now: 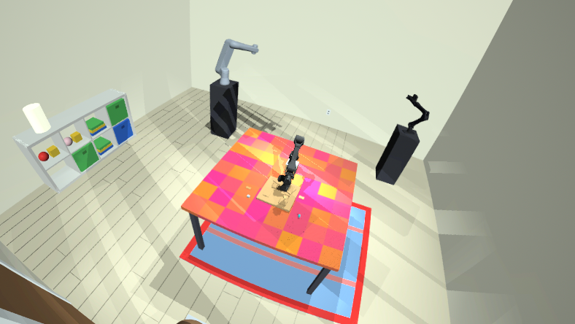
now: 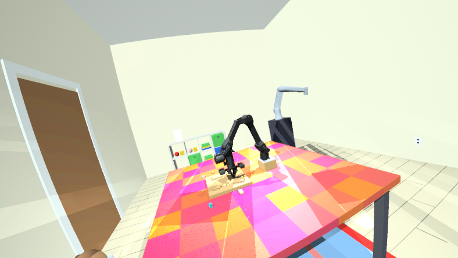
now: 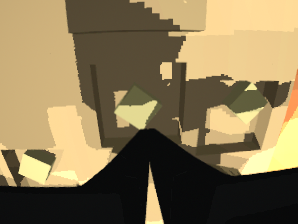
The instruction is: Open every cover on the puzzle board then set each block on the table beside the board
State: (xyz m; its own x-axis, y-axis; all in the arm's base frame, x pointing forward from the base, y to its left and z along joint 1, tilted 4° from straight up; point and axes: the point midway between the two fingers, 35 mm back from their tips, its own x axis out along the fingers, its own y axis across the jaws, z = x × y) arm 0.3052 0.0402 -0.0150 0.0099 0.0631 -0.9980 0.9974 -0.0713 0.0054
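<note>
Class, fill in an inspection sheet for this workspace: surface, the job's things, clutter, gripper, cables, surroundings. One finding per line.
Surface: checkered pink, orange and yellow table on a blue, red-edged rug.
Job's things: wooden puzzle board mid-table; four small blocks beside it: orange, white, pale, teal.
Clutter: nothing seen.
Gripper: gripper shut, empty, low over the board.
Cables: nothing seen.
Surroundings: shelf unit, two idle arms on black pedestals, brown door.

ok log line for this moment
gripper: shut, empty | position: low over puzzle board | blocks on table: four, including cyan block
</note>
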